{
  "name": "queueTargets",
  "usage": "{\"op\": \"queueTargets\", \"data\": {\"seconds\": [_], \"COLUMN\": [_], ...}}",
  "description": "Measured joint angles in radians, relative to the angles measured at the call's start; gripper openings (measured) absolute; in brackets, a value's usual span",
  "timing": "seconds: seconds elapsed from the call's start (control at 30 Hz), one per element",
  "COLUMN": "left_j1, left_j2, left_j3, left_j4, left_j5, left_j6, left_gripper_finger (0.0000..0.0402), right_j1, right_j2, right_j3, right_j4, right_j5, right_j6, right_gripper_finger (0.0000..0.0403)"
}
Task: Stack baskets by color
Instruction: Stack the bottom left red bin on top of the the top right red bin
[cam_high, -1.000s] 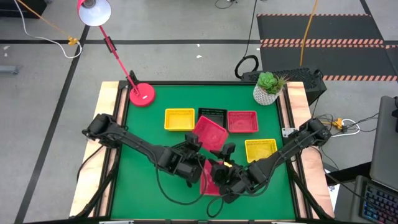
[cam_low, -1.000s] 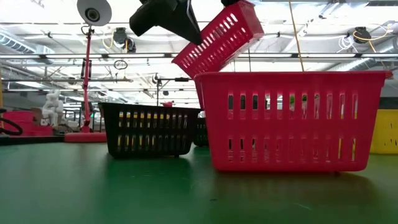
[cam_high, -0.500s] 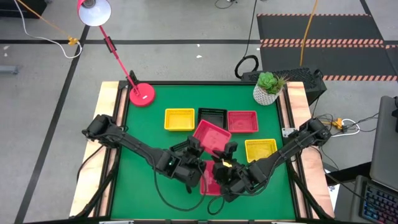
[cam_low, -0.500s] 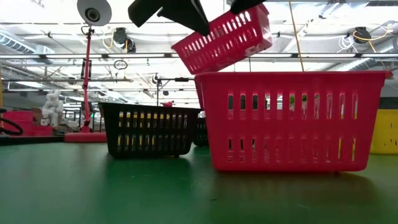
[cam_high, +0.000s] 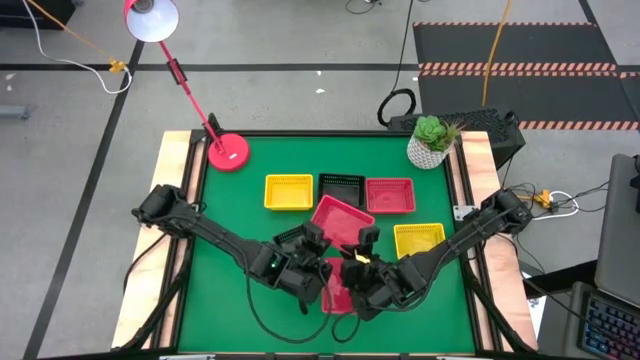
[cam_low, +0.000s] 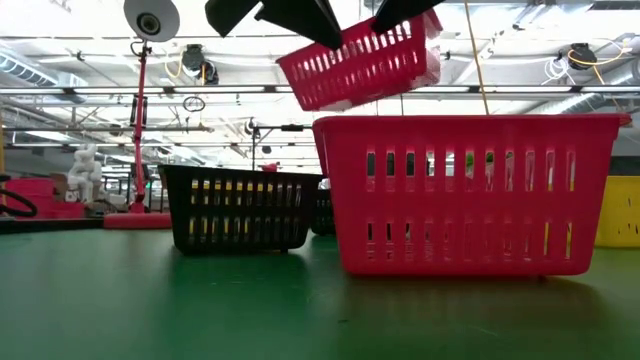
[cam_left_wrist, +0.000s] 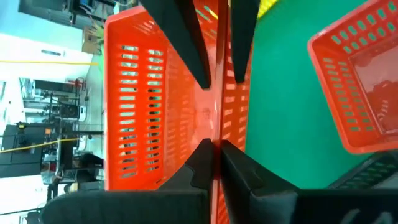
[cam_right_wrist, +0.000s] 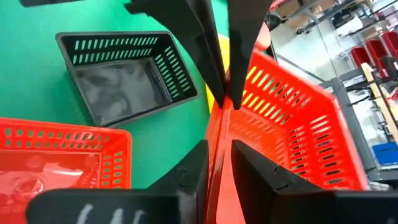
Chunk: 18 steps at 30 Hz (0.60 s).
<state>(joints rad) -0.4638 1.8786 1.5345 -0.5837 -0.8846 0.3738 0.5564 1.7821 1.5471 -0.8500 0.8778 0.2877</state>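
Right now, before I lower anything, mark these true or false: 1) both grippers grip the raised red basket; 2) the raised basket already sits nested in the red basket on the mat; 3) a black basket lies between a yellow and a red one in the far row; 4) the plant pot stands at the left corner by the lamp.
1) True. The left gripper and the right gripper are each shut on a wall of the raised red basket.
2) False. In the low view it hangs clear above the lower red basket.
3) True. The black basket lies between the yellow basket and the far red basket.
4) False. The plant pot stands at the far right corner.
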Motion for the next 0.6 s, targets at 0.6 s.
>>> {"op": "queueTargets", "data": {"seconds": [0.6], "left_j1": [-0.011], "left_j2": [-0.002], "left_j3": [0.0], "left_j4": [0.078], "left_j5": [0.013], "left_j6": [-0.064], "left_gripper_finger": [0.0107], "right_j1": [-0.007], "right_j2": [0.0], "right_j3": [0.0], "right_j4": [-0.037], "right_j5": [-0.024], "right_j6": [0.015], "right_gripper_finger": [0.0012]}}
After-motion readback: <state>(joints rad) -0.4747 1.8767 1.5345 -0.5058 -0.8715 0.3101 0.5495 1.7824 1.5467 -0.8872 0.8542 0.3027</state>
